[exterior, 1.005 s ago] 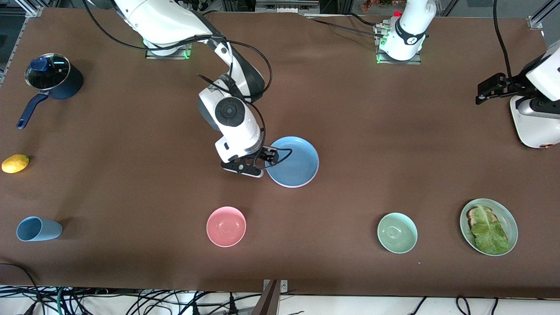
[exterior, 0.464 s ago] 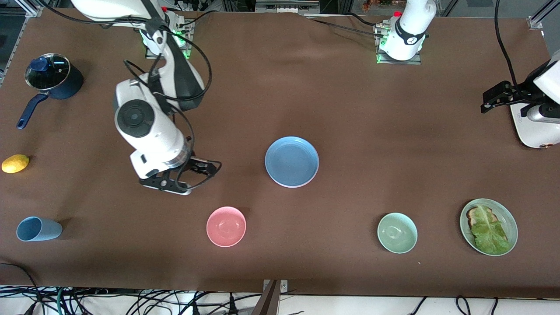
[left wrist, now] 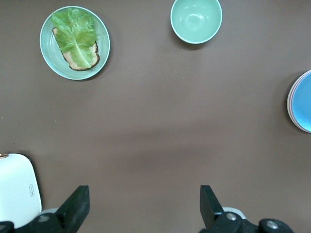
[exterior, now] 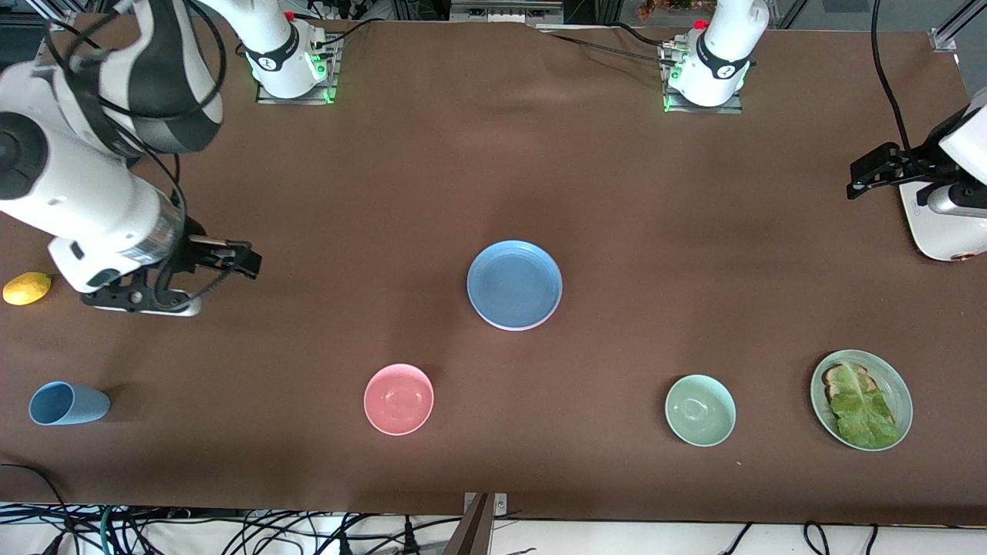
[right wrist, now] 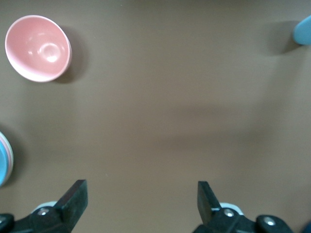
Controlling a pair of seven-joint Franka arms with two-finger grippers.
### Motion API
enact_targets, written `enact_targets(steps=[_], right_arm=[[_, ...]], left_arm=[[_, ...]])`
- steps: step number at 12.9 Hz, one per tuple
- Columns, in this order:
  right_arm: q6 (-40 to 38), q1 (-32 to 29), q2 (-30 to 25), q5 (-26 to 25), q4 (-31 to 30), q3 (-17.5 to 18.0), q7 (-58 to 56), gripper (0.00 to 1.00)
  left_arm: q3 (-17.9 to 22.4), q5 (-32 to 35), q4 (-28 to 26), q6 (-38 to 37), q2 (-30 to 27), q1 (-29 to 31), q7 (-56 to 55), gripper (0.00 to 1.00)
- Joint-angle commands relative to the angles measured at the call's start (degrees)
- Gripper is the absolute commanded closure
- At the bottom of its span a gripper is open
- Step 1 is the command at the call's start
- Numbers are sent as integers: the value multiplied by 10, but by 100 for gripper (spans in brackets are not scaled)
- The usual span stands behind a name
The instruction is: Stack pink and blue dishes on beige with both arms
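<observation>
Withdrawn to the frame's left edge, right gripper [exterior: 224, 262] gapes wide; left gripper [left wrist: 142, 206] wide at right edge; blue plate [exterior: 514, 284] sits centre.

Table [exterior: 617, 193]: brown cloth.
Centre: blue dish [exterior: 514, 284].
Six o'clock edge: pink bowl [exterior: 399, 398], green bowl [exterior: 700, 410] (empty).

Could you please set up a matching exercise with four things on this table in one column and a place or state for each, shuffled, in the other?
Things:
1. blue plate
2. lemon
3. pale green plate
4. right gripper

Places or states:
A. holds toast and a lettuce leaf
B. open and empty, over bare table
C. top of a stack near the middle of the table
D. at the edge of the right arm's end of the table

Pairs: 1-C, 2-D, 3-A, 4-B
</observation>
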Motion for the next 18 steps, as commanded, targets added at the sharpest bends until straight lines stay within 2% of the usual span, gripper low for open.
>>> enact_targets(steps=[1, 3, 5, 6, 8, 9, 18], right_arm=[[-43, 4, -49, 10, -18, -37, -67, 0], [-68, 4, -55, 10, -16, -52, -83, 0], [-67, -2, -67, 11, -21, -49, -107, 0], [-62, -29, -80, 10, -37, -30, -116, 0], [-60, -151, -96, 10, -48, 89, -113, 0], [-62, -168, -99, 10, -49, 101, -111, 0], [-69, -167, -98, 9, -39, 102, -115, 0]], left_arm=[[3, 8, -14, 6, -15, -2, 13, 0], [3, 8, -12, 6, -14, -2, 12, 0], [3, 9, -10, 7, -13, -2, 12, 0], [3, 9, -10, 7, -13, -3, 12, 0], [2, 9, -10, 7, -11, -5, 8, 0], [2, 9, -10, 7, -11, -5, 9, 0], [1, 11, -8, 9, -6, -6, 6, 0]])
